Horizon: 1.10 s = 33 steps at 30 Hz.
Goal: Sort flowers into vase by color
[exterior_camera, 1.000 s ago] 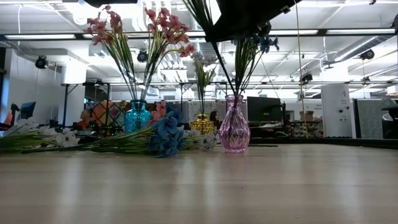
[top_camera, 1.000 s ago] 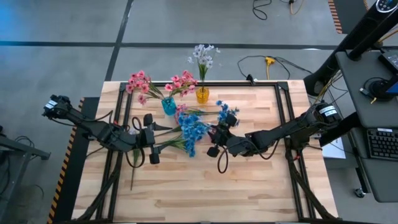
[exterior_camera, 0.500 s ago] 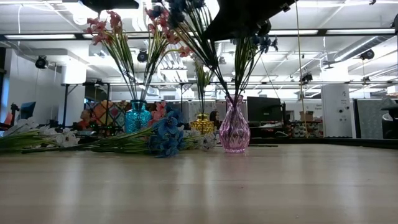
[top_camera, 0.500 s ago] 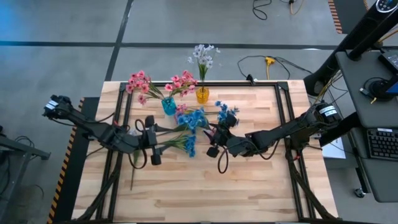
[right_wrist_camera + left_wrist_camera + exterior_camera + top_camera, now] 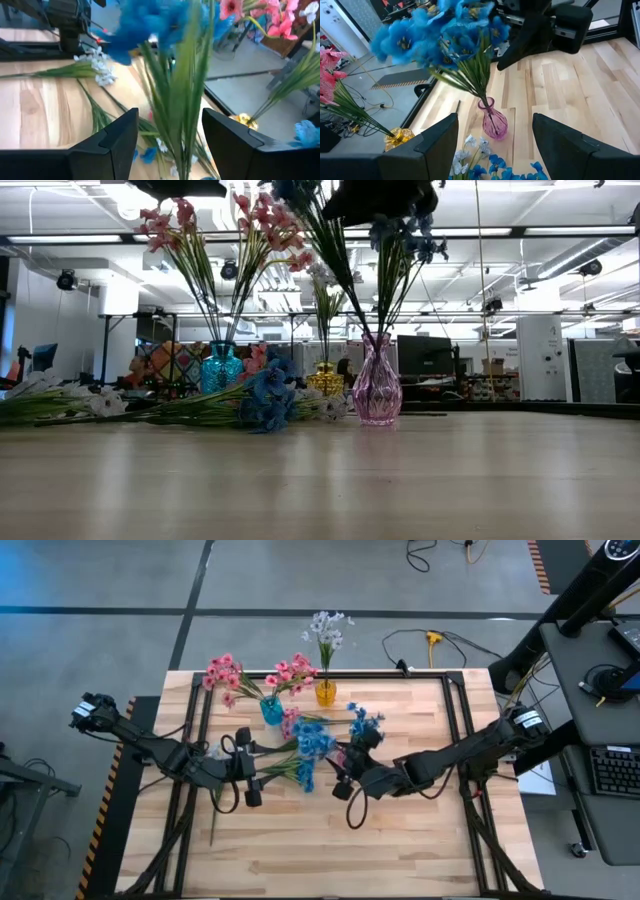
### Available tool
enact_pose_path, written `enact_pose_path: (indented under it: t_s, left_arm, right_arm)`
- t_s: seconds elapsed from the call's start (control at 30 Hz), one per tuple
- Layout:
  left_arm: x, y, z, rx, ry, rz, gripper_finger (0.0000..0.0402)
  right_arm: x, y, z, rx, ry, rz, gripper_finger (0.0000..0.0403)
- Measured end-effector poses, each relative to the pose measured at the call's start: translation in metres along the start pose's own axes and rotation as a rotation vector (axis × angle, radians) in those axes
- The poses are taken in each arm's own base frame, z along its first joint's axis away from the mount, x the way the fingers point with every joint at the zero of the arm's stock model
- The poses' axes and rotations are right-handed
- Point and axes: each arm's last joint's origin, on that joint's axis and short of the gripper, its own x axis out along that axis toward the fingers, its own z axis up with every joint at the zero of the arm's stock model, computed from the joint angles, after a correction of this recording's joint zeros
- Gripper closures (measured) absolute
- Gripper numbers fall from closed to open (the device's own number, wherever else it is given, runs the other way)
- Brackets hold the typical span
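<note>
Now | blue flowers (image 5: 451,37) upright in pink vase (image 5: 493,120) | right tool (image 5: 345,778) open | left tool (image 5: 243,766) open

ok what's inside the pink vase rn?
The pink vase holds green stems topped with blue flowers, leaning out of its neck. How deep the stems reach can't be seen through the glass.

Even, bright overhead light; ceiling strip lights (image 5: 60,238) glare in the low view, leaving the arm above in silhouette; shadows on the table (image 5: 400,830) are faint; the near tabletop is soft in the low view; blue flowers (image 5: 150,20) are blurred in both wrist views, the background there mildly defocused.
</note>
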Motion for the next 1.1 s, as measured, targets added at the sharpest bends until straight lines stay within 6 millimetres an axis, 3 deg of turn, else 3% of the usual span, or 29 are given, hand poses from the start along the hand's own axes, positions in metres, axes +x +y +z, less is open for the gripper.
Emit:
enact_pose_path:
  t_s: [0.6, 1.1]
  left_arm:
    - [0.009, -0.008, -0.004, -0.003, 0.024, -0.001, 0.0164]
    - [0.009, -0.009, -0.006, -0.039, 0.055, -0.012, 0.0164]
  right_arm:
    - [-0.029, 0.012, 0.023, 0.01, 0.038, 0.033, 0.019]
    - [-0.071, 0.026, 0.042, -0.013, 0.056, 0.114, 0.0193]
